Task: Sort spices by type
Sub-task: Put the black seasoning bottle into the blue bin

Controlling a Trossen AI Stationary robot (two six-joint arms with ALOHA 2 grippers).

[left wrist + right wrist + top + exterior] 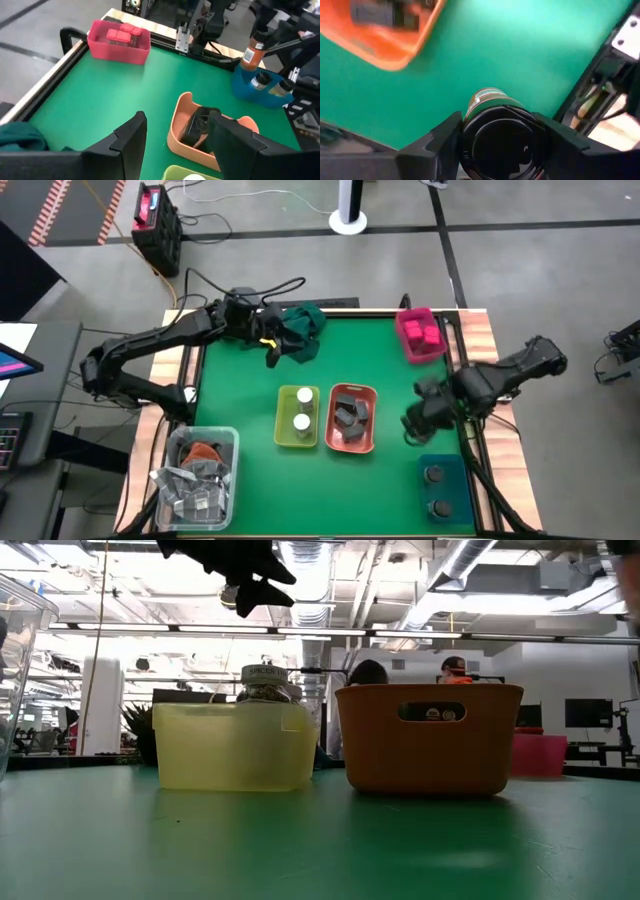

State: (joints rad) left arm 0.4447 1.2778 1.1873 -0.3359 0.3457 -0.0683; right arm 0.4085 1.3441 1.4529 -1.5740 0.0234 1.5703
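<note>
The right gripper is clamping a dark round jar between its two fingers, and is hovering over the right part of the table, just beyond the blue bin. In the left wrist view this jar is hanging upright above that blue bin, w/ an orange label and a dark cap. Two more dark jars are already standing inside the bin.

The left gripper is waiting w/ its fingers spread and nothing between them, at the far left of the table, near the dark green cloth.

The other spices are sitting sorted: white-topped jars in the yellow bin, dark grey packs in the orange bin, pink packs in the pink bin at the far right.

Handling, as I judge: the jar is probably rigid and light, but its round, smooth cap is maybe slippery, so it can rotate or slide in the fingers. The grip is sitting on the cap, approx. the best place. It could be glass, so lowering it gently beside the two others is safer than dropping it.
</note>
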